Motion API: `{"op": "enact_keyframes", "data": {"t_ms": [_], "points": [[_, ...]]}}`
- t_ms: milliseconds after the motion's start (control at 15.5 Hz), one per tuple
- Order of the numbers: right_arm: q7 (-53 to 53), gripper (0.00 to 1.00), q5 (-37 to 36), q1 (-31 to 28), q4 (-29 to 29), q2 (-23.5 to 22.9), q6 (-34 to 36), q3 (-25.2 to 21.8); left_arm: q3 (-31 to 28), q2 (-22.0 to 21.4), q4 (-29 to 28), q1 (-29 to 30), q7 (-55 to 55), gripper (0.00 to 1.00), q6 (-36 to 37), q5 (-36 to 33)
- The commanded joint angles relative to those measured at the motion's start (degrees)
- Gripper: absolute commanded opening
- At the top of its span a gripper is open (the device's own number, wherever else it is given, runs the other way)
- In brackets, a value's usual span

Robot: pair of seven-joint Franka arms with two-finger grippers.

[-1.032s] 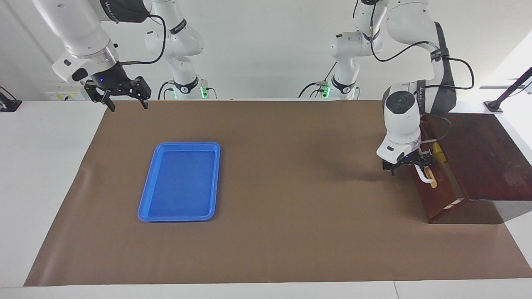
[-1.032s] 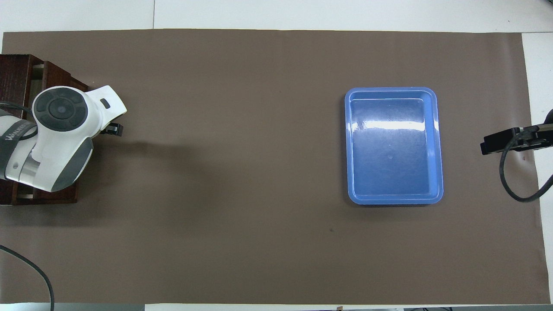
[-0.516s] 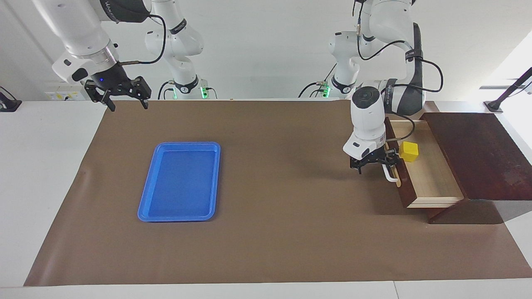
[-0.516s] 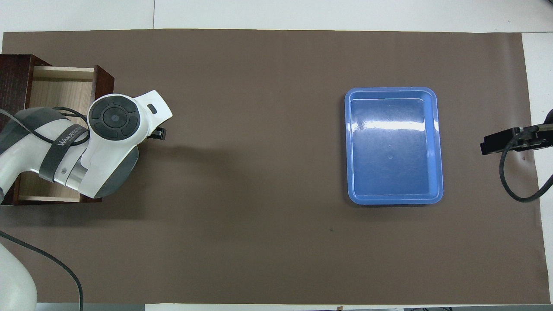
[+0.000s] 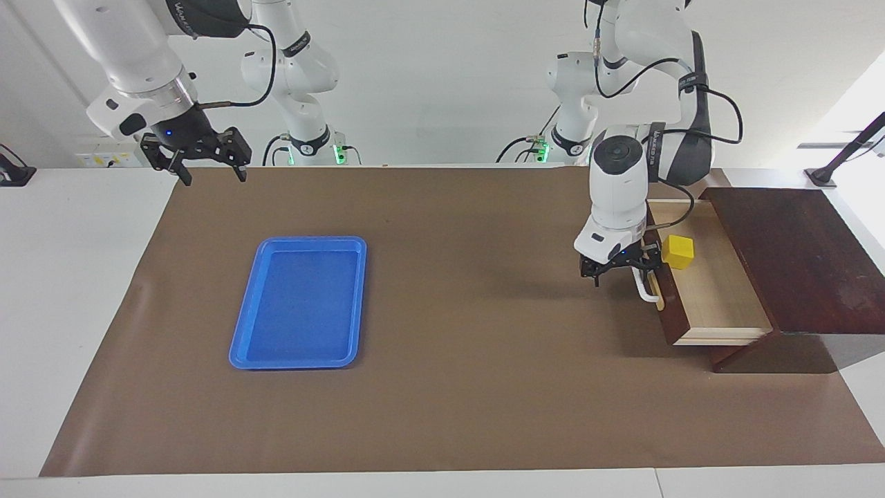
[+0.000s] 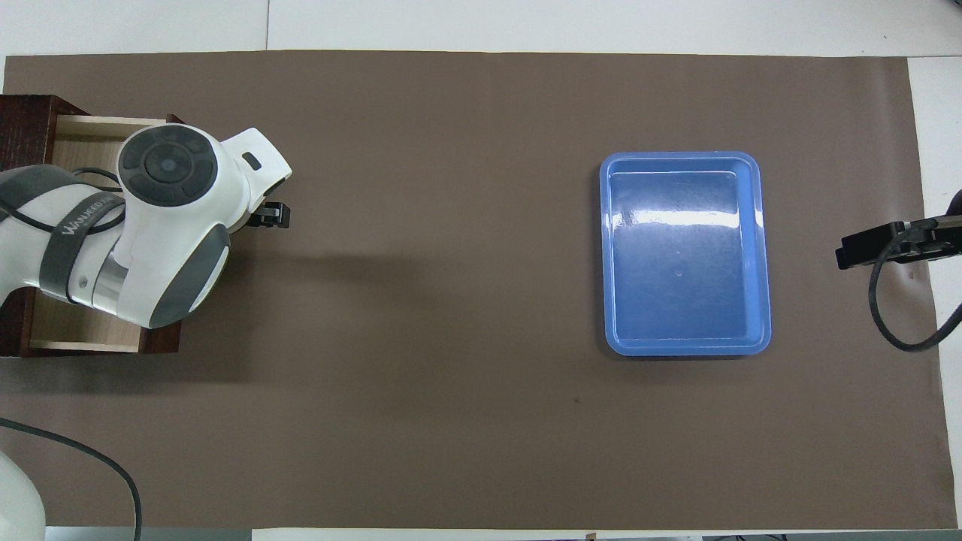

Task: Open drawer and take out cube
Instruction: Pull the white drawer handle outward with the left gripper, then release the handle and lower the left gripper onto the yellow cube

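Just beside the spread jaws of my left gripper (image 5: 617, 268) sits the drawer (image 5: 712, 290), so I lift clear of its handle (image 5: 644, 287), then come over the cube (image 5: 678, 252).

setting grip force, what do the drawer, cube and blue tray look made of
Drawer: wood, dark glossy front, pale grained interior.
Cube: smooth, solid yellow, probably plastic or painted wood.
Blue tray: likely moulded plastic, glossy, with glare streaks.

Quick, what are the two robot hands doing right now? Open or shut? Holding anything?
Left gripper: open, holding nothing, beside the drawer handle.
Right gripper: open, holding nothing, waiting above the table's edge.
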State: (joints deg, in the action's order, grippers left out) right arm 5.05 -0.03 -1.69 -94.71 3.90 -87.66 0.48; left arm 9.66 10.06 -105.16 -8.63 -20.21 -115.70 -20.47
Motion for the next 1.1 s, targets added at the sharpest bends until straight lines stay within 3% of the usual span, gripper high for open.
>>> {"op": "enact_keyframes", "data": {"t_ms": [0,129,387,516,774,1032], "points": [[1.37,1.00,-0.59,-0.24,0.14,0.23,0.65,-0.22,-0.87,1.72,9.34,-0.60,-0.97,1.00,8.36,4.82],[1.45,1.00,-0.50,-0.24,0.22,0.23,0.56,-0.13,-0.87,0.85,11.20,2.72,-2.02,1.00,10.66,6.14],[1.45,1.00,-0.50,-0.42,0.14,0.31,0.56,-0.22,-0.96,-2.93,10.95,13.53,-5.71,1.00,12.24,16.15],[1.63,1.00,-0.50,-0.42,0.14,0.23,0.56,-0.22,-1.05,-3.81,10.24,14.87,-11.31,1.00,13.47,16.25],[1.63,1.00,-0.50,-0.42,0.14,0.23,0.65,-0.22,-1.22,-6.09,5.16,16.01,-31.06,1.00,11.29,16.25],[1.63,1.00,-0.50,-0.33,0.14,0.31,0.56,-0.22,-1.31,-10.23,-5.47,17.33,-41.48,1.00,4.71,16.17]]}}
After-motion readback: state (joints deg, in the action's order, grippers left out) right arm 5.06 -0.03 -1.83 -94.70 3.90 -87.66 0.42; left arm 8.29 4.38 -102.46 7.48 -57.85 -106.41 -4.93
